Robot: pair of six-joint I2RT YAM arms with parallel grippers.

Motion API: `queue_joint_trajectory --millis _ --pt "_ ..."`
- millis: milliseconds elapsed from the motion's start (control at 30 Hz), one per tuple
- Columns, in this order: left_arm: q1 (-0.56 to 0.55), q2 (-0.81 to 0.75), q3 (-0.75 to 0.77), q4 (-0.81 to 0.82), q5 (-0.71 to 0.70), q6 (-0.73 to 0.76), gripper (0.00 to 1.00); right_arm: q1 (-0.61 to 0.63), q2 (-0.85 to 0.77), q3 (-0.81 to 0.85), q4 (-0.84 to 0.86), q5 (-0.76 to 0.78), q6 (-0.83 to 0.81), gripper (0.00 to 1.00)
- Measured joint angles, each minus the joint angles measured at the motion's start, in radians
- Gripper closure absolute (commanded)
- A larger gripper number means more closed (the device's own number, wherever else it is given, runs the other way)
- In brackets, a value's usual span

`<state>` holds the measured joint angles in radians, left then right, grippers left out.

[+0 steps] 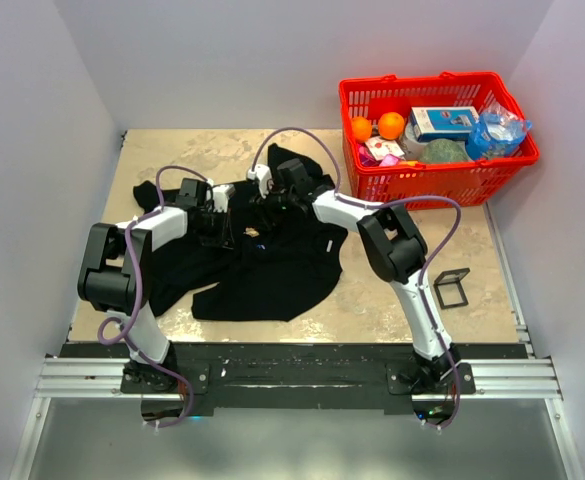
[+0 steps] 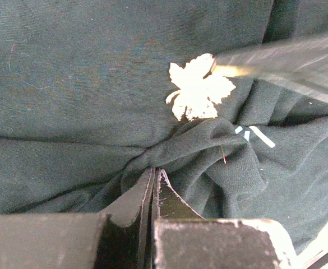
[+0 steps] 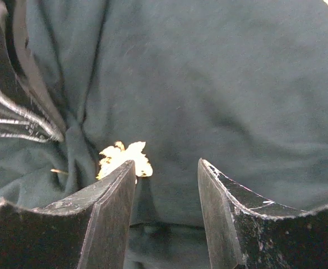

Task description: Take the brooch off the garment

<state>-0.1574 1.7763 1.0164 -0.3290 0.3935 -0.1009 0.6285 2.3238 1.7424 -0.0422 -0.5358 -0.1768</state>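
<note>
The left gripper [image 2: 154, 175] has its two black fingers pressed together, with a gathered fold of the black short-sleeved T-shirt [image 2: 68, 84] of soft cloth caught at their tips; creases fan out from that pinch. Just beyond those tips and slightly to their right, the pale gold maple-leaf brooch [image 2: 200, 89] lies flat on the cloth, apart from the left fingers. A short way to the right of the pinched fold, a few short white strokes of print show among the wrinkles. One blurred finger [image 2: 287, 56] of the other arm reaches in from the far right, and its tip meets the leaf's upper right edge. The right gripper [image 3: 166, 166] is held over the shirt with its fingers parted by a moderate gap and nothing between them. In its wrist view the brooch sits right at the tip of the left-hand finger [image 3: 110, 193], partly hidden behind it, while the right-hand finger stands over plain cloth. Whether that fingertip presses on the brooch or only hovers against it cannot be told.
</note>
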Motion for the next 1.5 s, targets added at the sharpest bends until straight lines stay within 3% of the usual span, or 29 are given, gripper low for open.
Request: queue_joint_trajectory --millis 300,567,667,733,900,1100,1500 --pt "0.000 0.000 0.000 0.000 0.000 0.008 1.00 0.003 0.015 -0.034 -0.007 -0.063 0.037 0.43" --pt "0.000 -0.001 0.000 0.000 0.000 0.012 1.00 0.007 0.015 -0.036 -0.006 -0.062 0.036 0.51" --pt "0.000 -0.001 0.000 0.000 0.000 0.015 1.00 0.010 0.015 -0.036 -0.009 -0.058 0.022 0.62" --pt "0.000 -0.001 0.000 -0.001 0.000 0.015 1.00 0.016 0.015 -0.036 -0.013 -0.049 -0.007 0.63" --pt "0.000 -0.001 0.000 -0.001 0.000 0.015 1.00 0.051 0.013 -0.037 -0.006 0.016 -0.063 0.76" --pt "0.000 -0.001 0.000 -0.002 0.000 0.015 1.00 0.066 -0.015 -0.062 0.014 0.122 -0.093 0.83" --pt "0.000 -0.001 0.003 -0.003 0.000 0.016 1.00 0.076 -0.192 -0.142 0.138 0.327 -0.215 0.84"
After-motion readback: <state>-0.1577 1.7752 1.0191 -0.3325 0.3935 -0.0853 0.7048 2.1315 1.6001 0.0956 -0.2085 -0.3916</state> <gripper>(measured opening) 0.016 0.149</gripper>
